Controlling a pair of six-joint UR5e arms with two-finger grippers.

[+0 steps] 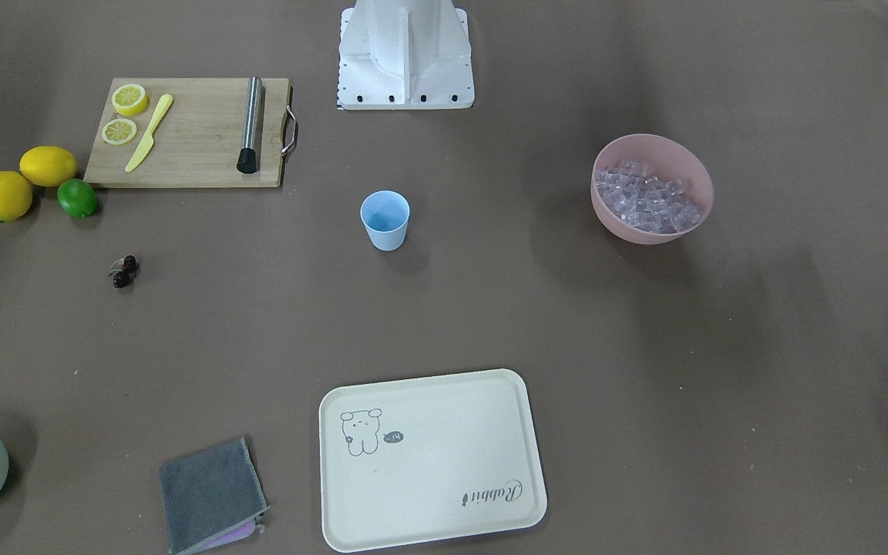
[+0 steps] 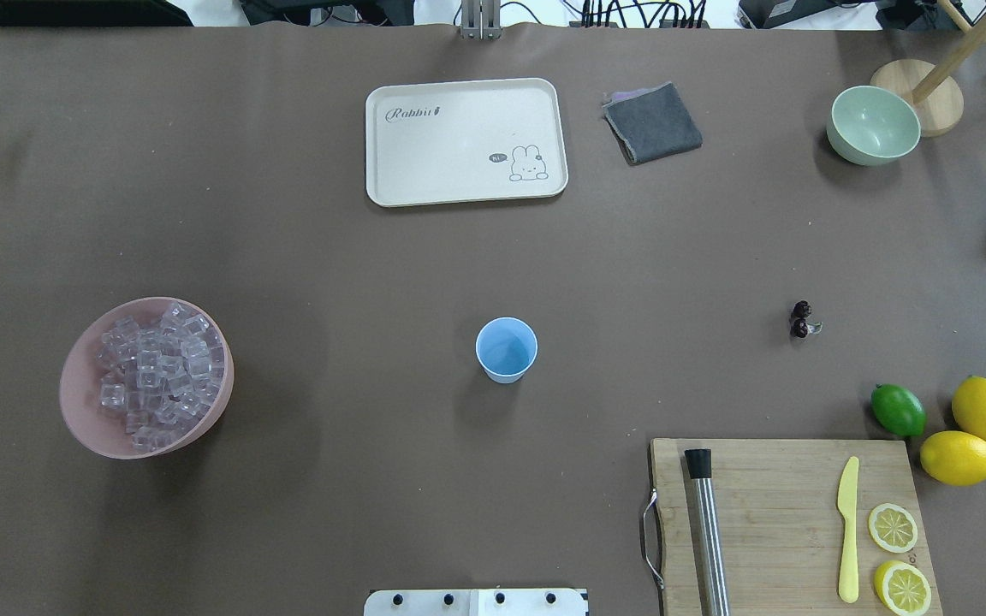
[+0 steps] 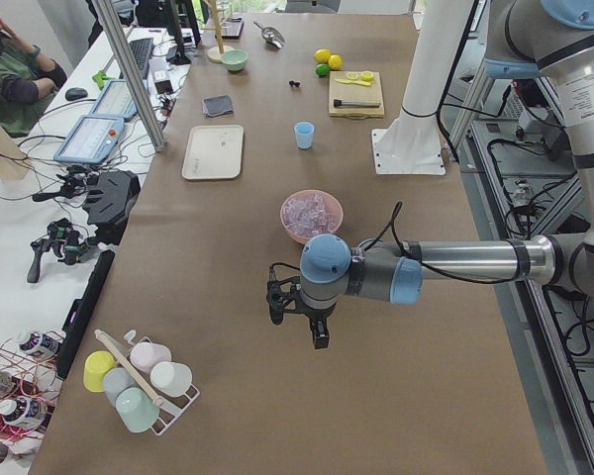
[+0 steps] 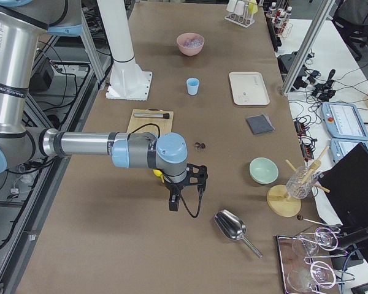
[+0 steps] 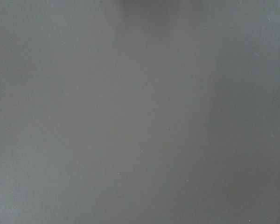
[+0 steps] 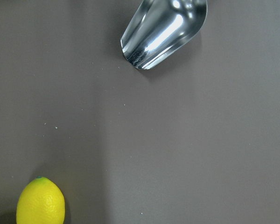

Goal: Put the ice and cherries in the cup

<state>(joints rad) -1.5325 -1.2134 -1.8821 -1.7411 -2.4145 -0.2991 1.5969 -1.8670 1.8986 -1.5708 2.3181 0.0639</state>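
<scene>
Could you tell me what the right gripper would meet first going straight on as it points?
Probably the bare table: the right gripper seems to point down, with the metal scoop and a lemon off to the sides.

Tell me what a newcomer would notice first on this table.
The pink bowl heaped with clear ice stands out on the robot's left side, with the empty light blue cup alone at the table's middle. On the right, bright lemons and a lime sit beside the wooden cutting board. The tiny dark cherries lie on bare table farther from the robot.
</scene>
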